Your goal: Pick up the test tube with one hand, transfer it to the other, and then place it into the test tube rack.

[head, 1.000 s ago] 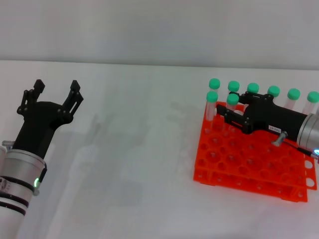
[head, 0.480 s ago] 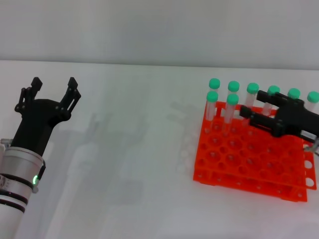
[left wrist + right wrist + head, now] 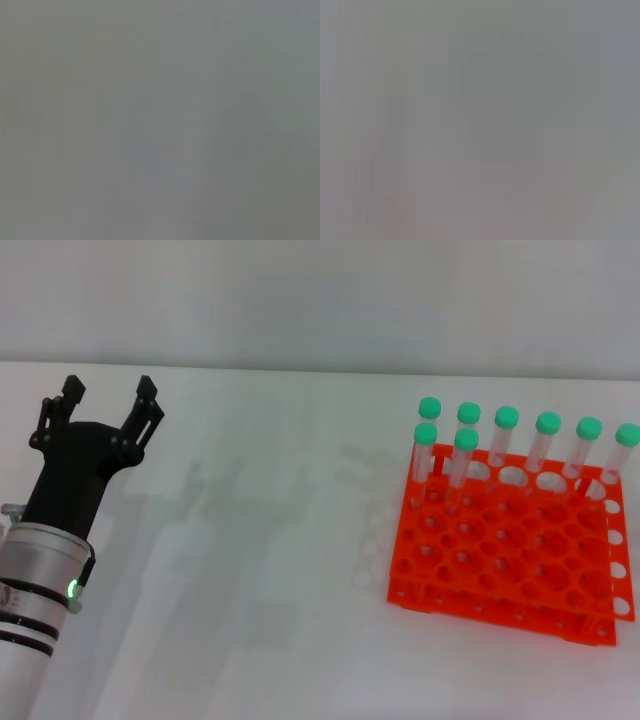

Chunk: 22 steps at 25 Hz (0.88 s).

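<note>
With eight green-capped tubes [image 3: 465, 462] upright in the orange rack [image 3: 505, 558] at right, I'd hold my empty left gripper [image 3: 103, 403], claws spread, at far left.

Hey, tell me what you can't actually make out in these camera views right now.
- Right gripper: not in the head view at all, and its wrist view is a featureless grey blur.
- Left wrist view: the same grey blur, so nothing there confirms the left gripper, which the head view shows open and empty.
- Which green-capped tube was placed: they all look alike.
</note>
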Motion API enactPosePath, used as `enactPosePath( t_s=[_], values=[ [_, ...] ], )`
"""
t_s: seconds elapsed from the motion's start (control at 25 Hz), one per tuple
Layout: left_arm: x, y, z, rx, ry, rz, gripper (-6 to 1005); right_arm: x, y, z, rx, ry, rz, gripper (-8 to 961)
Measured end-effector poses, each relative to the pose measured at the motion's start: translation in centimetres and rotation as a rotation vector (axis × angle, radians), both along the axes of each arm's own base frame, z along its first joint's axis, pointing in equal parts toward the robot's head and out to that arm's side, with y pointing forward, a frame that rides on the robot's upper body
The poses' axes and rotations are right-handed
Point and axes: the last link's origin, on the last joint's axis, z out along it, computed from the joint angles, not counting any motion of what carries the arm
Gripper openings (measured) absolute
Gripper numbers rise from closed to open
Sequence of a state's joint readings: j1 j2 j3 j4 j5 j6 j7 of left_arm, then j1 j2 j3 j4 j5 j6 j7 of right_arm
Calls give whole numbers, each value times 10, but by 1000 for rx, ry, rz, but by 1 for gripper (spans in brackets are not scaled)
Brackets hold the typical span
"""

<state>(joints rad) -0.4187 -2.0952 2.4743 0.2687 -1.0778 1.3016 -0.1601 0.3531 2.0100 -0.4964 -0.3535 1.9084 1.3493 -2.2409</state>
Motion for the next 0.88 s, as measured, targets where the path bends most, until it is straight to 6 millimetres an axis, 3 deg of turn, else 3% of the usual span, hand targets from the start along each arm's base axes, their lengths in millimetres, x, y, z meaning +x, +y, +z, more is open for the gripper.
enactPosePath(
  t_s=[0.2, 0.4, 0.88],
  values=[
    [-2, 0, 6, 21, -101, 6, 875, 39, -27, 11, 293, -158, -201, 728],
    [-7, 2, 11, 49, -141, 44, 875, 57, -32, 4, 344, -251, -352, 728],
    [0, 20, 1, -24, -124, 62, 875, 62, -31, -4, 340, -167, -419, 728]
  ],
)
